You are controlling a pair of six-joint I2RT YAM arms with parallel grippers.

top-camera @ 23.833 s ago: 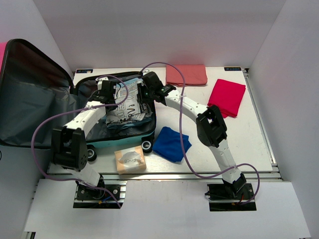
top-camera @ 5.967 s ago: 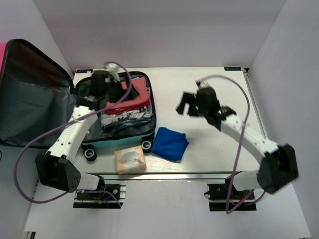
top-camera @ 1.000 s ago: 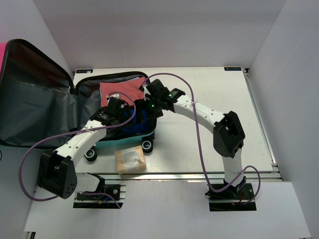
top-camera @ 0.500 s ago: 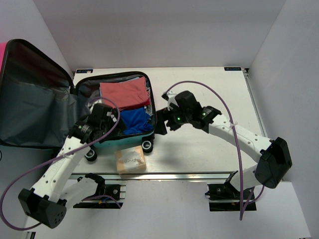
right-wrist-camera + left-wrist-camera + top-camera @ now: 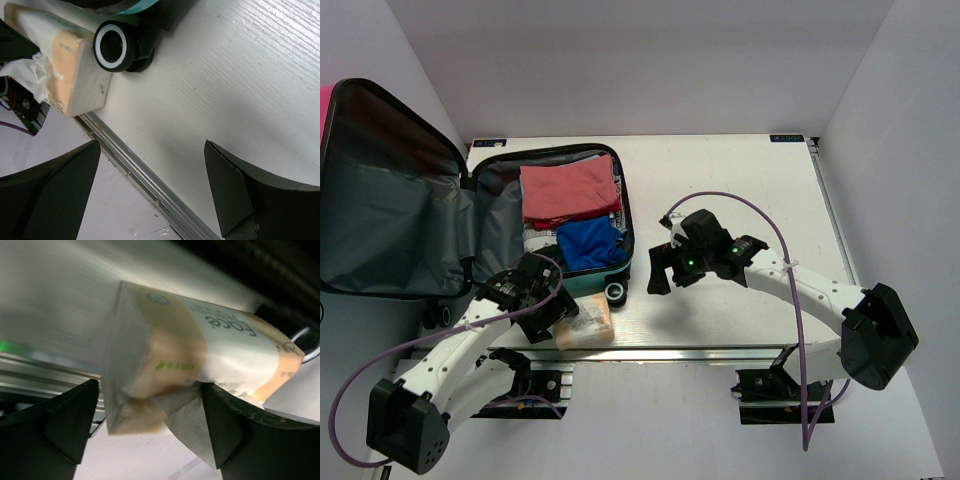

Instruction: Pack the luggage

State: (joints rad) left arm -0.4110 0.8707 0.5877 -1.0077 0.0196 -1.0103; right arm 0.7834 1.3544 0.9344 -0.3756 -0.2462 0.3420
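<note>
- the tissue pack [image 5: 588,322] lies on the table [image 5: 740,190] at its near edge, just in front of the luggage [image 5: 400,200] and beside the front wheel [image 5: 616,291]. its long axis runs roughly along that edge.
- the left gripper [image 5: 560,312] is the nearer one by far. it sits at the pack's left end, so the pack stretches away from the fingers to the right.
- in the left wrist view the fingers [image 5: 70,425] stand spread wide, one on each side of the pack's near end. a loose tissue sheet hangs between them, and blur hides whether either pad touches the wrapper.
- the left arm reaches low along the table's front, elbow out to the left, with the wrist turned toward the pack.
- the right gripper [image 5: 663,272] hovers over bare table to the right of the wheel. its jaws are wide and hold nothing, and the pack is off to its left.
- the luggage lies open at the table's left, lid thrown back, with a pink cloth [image 5: 565,188] and a blue cloth [image 5: 588,243] in the tray.
- the pack looks like the one item not yet inside, so the left arm seems best placed to close on it and lift it back and over the rim.
</note>
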